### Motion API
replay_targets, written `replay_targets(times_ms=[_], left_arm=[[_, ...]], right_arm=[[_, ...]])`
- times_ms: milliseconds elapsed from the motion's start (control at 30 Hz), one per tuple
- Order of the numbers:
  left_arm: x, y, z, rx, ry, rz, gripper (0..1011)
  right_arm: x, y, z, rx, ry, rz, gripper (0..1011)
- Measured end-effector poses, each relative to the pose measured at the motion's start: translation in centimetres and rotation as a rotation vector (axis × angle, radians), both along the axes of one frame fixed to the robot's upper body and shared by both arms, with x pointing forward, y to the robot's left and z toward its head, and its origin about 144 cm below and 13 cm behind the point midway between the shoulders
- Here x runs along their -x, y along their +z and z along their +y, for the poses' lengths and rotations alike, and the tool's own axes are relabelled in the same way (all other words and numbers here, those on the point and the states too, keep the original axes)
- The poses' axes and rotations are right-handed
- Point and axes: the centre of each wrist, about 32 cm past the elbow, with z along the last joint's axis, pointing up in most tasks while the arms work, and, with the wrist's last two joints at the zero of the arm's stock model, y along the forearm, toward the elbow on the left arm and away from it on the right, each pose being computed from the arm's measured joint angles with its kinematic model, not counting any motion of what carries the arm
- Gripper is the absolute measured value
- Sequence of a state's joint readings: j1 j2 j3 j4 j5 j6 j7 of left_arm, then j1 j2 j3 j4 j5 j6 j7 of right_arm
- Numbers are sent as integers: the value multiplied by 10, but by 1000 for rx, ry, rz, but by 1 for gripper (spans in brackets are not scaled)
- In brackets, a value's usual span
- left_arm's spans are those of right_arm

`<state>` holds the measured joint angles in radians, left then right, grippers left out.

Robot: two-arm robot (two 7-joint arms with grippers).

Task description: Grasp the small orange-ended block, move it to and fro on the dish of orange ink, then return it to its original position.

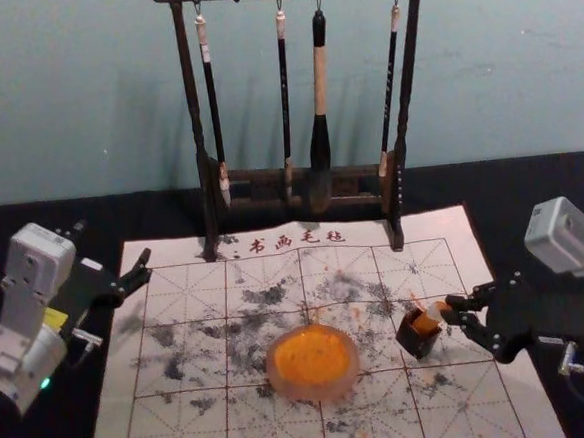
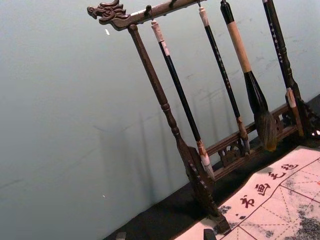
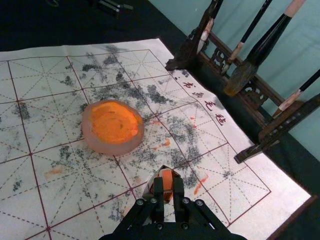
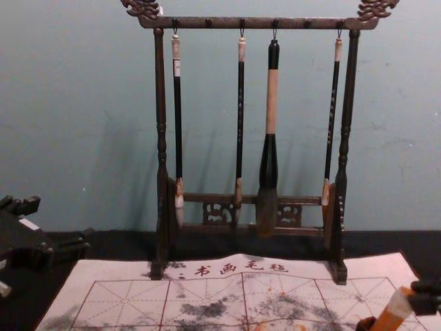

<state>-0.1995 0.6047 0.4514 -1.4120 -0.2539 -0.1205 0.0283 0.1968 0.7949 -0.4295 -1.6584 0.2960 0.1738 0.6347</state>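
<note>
The right gripper [image 1: 453,310], at the right of the felt in the head view, is shut on the orange-ended block [image 1: 427,320]. The block leans over the small dark holder [image 1: 419,340]; how much of it is inside, I cannot tell. In the right wrist view, the gripper [image 3: 168,189] pinches the block [image 3: 167,178] above the holder. The chest view has the tilted block [image 4: 391,316], orange below and pale on top, with the gripper [image 4: 415,298] at the right edge. The dish of orange ink [image 1: 313,361] rests left of the holder. My left gripper [image 1: 147,265] idles open at the left.
A brush rack [image 1: 207,200] with several hanging brushes stands behind, its feet at the far edge of the ink-stained felt mat [image 1: 175,413]. Black cloth [image 1: 515,188] covers the table around the mat, and a plain wall rises behind.
</note>
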Motion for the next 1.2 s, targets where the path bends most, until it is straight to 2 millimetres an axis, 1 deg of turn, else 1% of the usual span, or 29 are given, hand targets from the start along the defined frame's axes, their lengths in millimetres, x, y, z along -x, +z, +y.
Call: replay_targets(times_ms=[700,1200], left_arm=[[0,0,0,0,0,0,1001],[0,0,0,0,0,0,1001]], right_arm=[[-10,-15,9,32,9,45,82],[-12,-19,12,42,6,46,82]])
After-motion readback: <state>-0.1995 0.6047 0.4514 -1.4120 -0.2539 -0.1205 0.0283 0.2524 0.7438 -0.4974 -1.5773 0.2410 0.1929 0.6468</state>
